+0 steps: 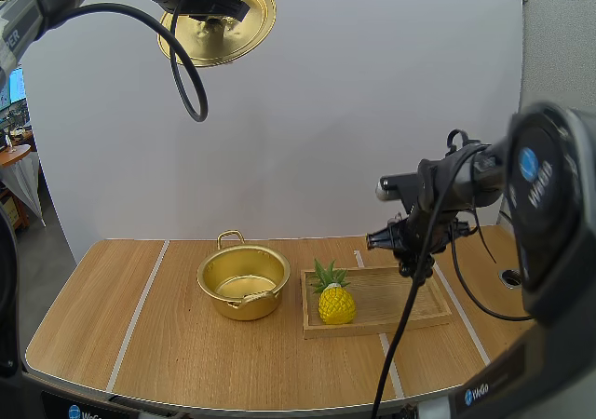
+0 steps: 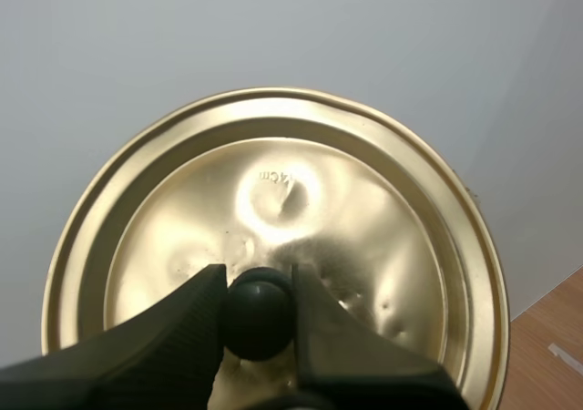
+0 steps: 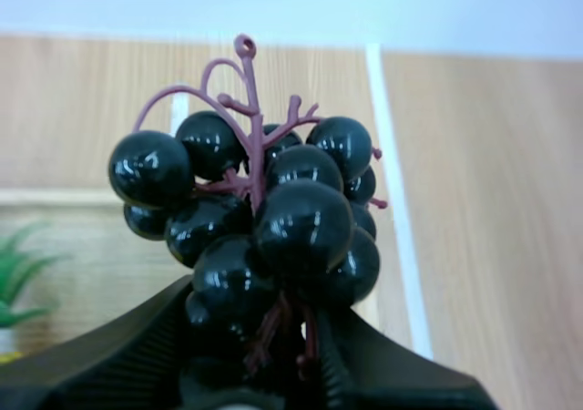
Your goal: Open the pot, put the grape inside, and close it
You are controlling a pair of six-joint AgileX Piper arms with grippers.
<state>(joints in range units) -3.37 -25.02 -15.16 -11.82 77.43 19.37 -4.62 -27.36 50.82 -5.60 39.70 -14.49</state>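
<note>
Lid (image 1: 233, 39) hangs high in my left gripper (image 2: 260, 282), pinched by its knob (image 2: 260, 323) (kept well clear of the pot's mouth). Below it the pot (image 1: 237, 307) stands open, rim unobstructed. My right gripper (image 3: 264, 337), clamped on the grapes (image 3: 264, 219), hovers over the tray (image 1: 372, 289); the pot lies to its left, past a pineapple (image 1: 336, 304).

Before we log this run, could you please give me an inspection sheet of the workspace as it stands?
Surface: wooden table, with pale strips across it.
Job's things: pot open, on the table beside the wooden tray; lid held high in the air; bunch of grapes held above the table.
Clutter: toy pineapple standing on the tray.
Grippers: left gripper, jaws shut on the lid by its knob; right gripper, jaws shut on the bunch of grapes.
Cables: nothing seen on the table.
Surroundings: white panel behind the table.
</note>
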